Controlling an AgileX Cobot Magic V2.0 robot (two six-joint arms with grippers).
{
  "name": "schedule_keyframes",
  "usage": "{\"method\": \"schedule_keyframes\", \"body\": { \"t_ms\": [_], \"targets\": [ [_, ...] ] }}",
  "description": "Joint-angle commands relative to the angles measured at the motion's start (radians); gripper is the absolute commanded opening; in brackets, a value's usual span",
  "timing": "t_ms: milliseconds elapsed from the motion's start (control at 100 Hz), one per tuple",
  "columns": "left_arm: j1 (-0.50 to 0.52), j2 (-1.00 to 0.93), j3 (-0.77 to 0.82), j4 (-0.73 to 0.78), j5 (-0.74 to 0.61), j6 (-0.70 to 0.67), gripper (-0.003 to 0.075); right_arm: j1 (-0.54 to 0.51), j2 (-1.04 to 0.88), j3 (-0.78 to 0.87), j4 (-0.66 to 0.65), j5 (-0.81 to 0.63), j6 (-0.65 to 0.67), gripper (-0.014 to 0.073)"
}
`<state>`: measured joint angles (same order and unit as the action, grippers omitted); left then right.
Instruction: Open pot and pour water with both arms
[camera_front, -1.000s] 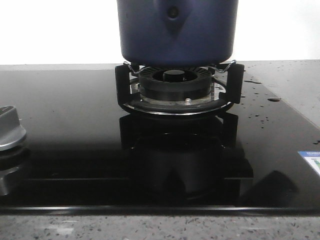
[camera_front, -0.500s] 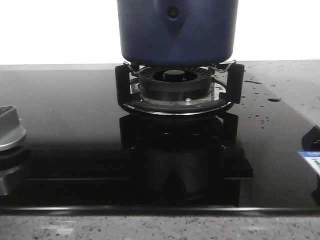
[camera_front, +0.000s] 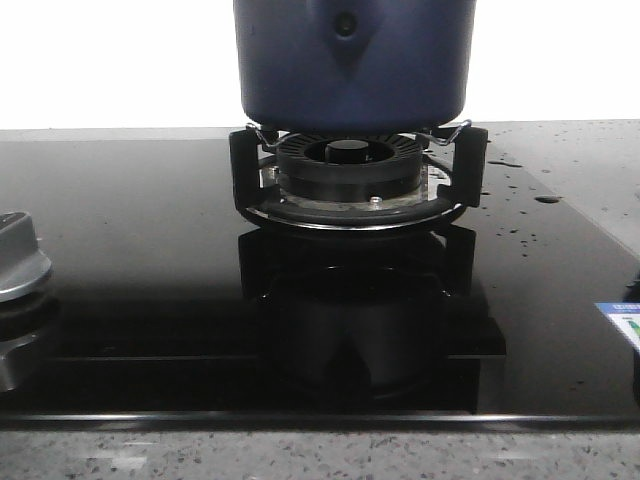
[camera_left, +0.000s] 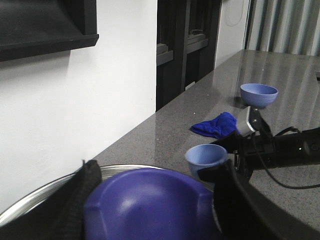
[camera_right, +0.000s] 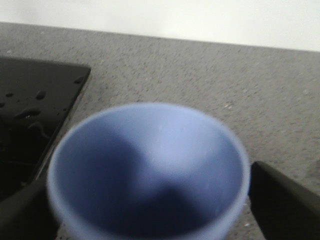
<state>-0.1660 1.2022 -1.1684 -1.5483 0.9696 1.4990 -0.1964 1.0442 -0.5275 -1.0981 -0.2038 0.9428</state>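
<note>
Front view first: the pot (camera_front: 355, 60) sits square on the burner (camera_front: 350, 165) and has not budged over the last second. What has changed is on the glossy cooktop (camera_front: 150, 250). A dark reflection near its right front corner has slid off to the right edge, so I judge the right arm is on the move out there.

Of the arms, only a dark sliver of the right gripper shows in this view, at the right edge. Over to the wrists.

The left gripper (camera_left: 155, 210) straddles the pot's rounded blue lid (camera_left: 150, 200), one finger on each side and both seemingly pressed against it. I read that as a pinch on the lid, with the pot straight below the gripper. The lid's steel rim looks level, so I'd say it is not yet lifted.

The right gripper (camera_right: 150, 215) clamps a pale blue cup (camera_right: 150, 170) between its fingers. Whether the cup holds water I can't tell, as it is blurred. From the left gripper, cup and right arm hang just beyond the lid, with a blue cloth (camera_left: 216, 125) and a blue bowl (camera_left: 258, 94) further off on the surface.

Both arms look staged: lid off next, then the pour.
</note>
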Motion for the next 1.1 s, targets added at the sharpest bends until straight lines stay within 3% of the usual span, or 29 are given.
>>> {"method": "schedule_keyframes", "body": {
  "t_ms": [0, 120, 350, 470, 610, 820, 1090],
  "targets": [
    [0.002, -0.023, -0.03, -0.105, -0.008, -0.004, 0.019, -0.004, -0.075, -0.025, 0.017, -0.024, 0.001, 0.0654],
    [-0.012, 0.011, -0.032, -0.133, -0.016, 0.013, 0.019, -0.002, -0.157, -0.025, 0.017, -0.03, 0.008, 0.0653],
    [-0.106, 0.137, -0.036, -0.286, -0.019, 0.234, 0.019, -0.002, -0.293, -0.025, 0.017, -0.065, 0.052, 0.0652],
    [-0.14, 0.213, -0.08, -0.294, -0.024, 0.253, 0.019, -0.002, -0.383, -0.025, 0.017, -0.065, 0.053, 0.0627],
    [-0.183, 0.302, -0.166, -0.294, -0.028, 0.253, 0.019, -0.002, -0.475, -0.025, 0.017, -0.057, 0.053, 0.0457],
    [-0.231, 0.439, -0.288, -0.288, -0.044, 0.253, 0.019, -0.002, -0.568, -0.025, 0.017, -0.05, 0.053, -0.0069],
    [-0.232, 0.525, -0.312, -0.281, -0.049, 0.253, 0.019, -0.002, -0.629, -0.025, 0.017, -0.007, 0.056, -0.0064]
  ]
}}
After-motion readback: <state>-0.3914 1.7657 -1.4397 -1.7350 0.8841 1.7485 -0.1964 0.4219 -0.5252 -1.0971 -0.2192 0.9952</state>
